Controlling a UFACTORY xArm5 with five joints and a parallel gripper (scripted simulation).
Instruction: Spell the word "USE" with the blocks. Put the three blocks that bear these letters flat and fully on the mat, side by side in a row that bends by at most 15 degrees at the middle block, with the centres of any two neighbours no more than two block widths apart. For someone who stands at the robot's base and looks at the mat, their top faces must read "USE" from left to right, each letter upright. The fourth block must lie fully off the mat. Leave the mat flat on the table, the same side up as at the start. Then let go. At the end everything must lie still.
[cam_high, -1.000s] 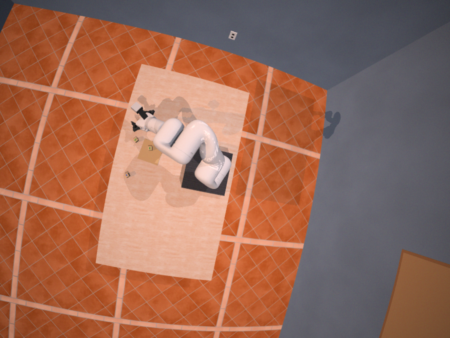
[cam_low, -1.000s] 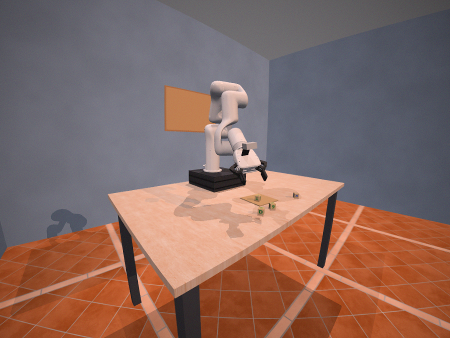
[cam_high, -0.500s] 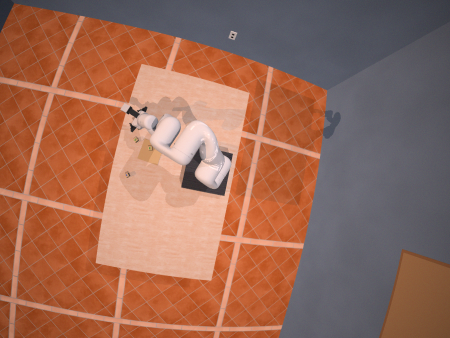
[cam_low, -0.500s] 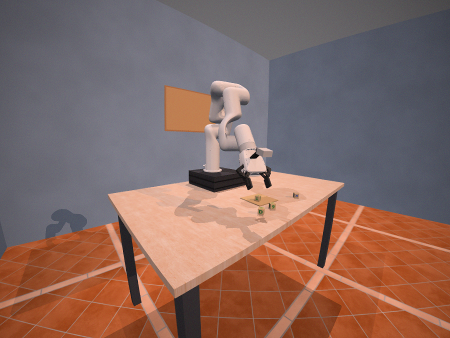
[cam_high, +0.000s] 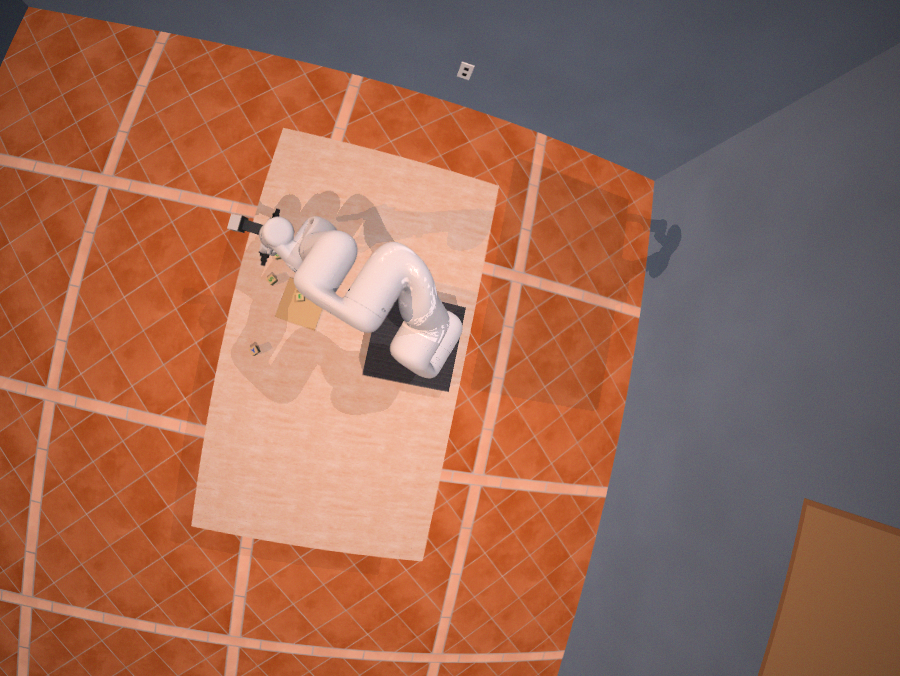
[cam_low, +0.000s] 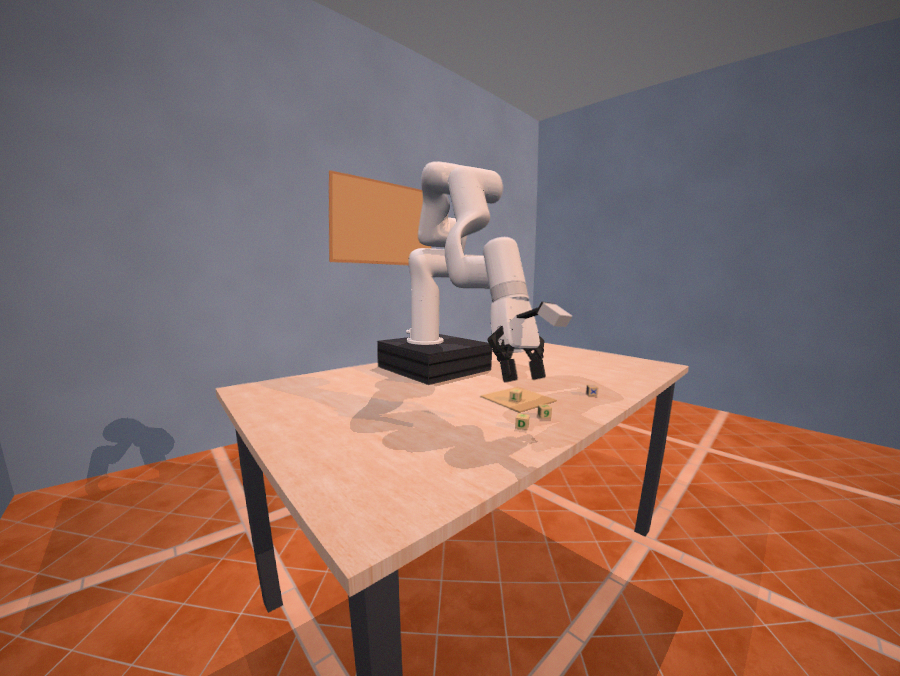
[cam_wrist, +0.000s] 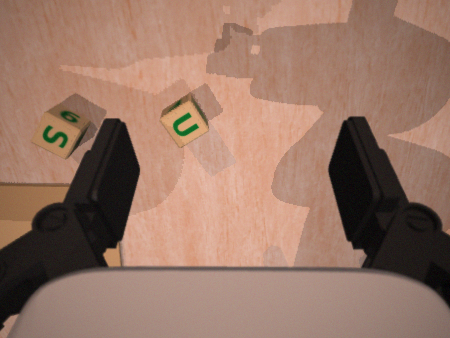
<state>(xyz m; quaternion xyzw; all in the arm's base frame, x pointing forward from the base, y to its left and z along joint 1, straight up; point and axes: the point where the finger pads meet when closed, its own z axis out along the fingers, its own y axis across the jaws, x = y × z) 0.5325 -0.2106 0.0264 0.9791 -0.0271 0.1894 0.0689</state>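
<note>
My gripper (cam_low: 523, 371) (cam_wrist: 233, 143) is open and empty, above the table. The U block (cam_wrist: 184, 125) (cam_low: 522, 422) lies off the mat, U up and turned in the wrist view, lower than the fingers and nearer the left one; the arm mostly hides it in the top view. The S block (cam_wrist: 59, 131) (cam_high: 272, 279) (cam_low: 544, 412) lies off the mat, S up, left of the left finger in the wrist view. A green-lettered block (cam_high: 299, 296) (cam_low: 515, 395) sits on the tan mat (cam_high: 296, 317) (cam_low: 536, 400) (cam_wrist: 30, 202); its top letter is too small to read. A blue-lettered block (cam_high: 254, 349) (cam_low: 592, 390) lies off the mat.
The black robot base (cam_high: 378, 360) (cam_low: 434, 360) stands on the table (cam_high: 312, 465) (cam_low: 363, 480) behind the mat. The S and U blocks lie between the mat and the table's edge away from the base, a short gap apart. Arm shadows cross the table around them.
</note>
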